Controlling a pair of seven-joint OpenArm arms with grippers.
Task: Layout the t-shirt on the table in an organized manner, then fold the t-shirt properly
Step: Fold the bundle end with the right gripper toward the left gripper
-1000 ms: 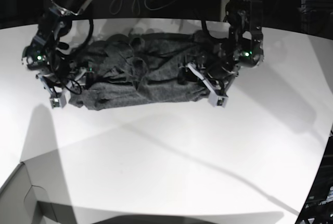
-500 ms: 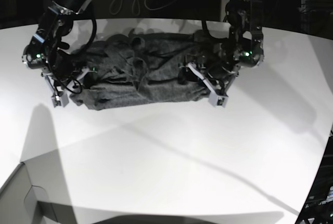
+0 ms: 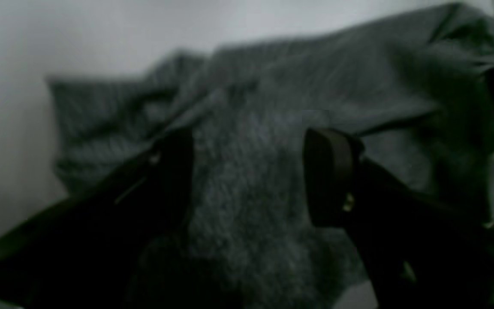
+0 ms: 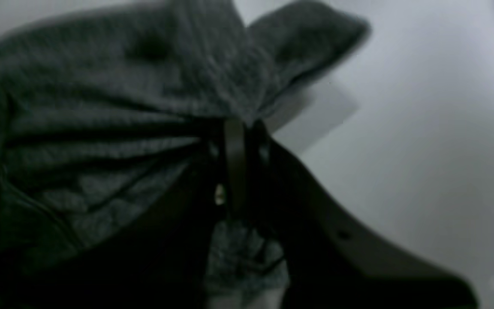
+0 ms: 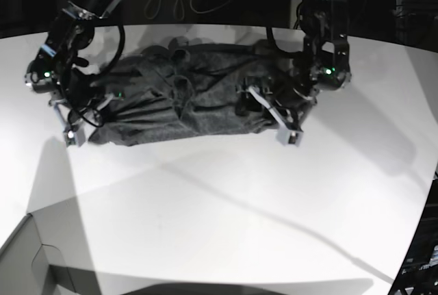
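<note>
**T-shirt on tabletop, one end pinched**

- T-shirt (image 5: 185,96): dark grey knit, lying crumpled w/ many creases across far half of tabletop (image 5: 226,206), long side running left-right in base view. Rumpled, not flat; folds bunch toward middle.
- Right claw (image 4: 234,150): at shirt's left end in base view (image 5: 74,131). Fingers clenched on a gather of cloth; wrist view shows fabric drawn into pleats fanning out from the pinch pt, w/ a flap of shirt sticking up beyond it.
- Left claw (image 3: 247,171): at shirt's right end in base view (image 5: 274,113). Fingers spread apart, released, straddling a ridge of fabric; pads either side of cloth, not pressing it.
- Tabletop: white, smooth, w/ arm shadows on near half.
- Grey box (image 5: 27,261): corner at near-left edge of base view, well apart from shirt.
</note>
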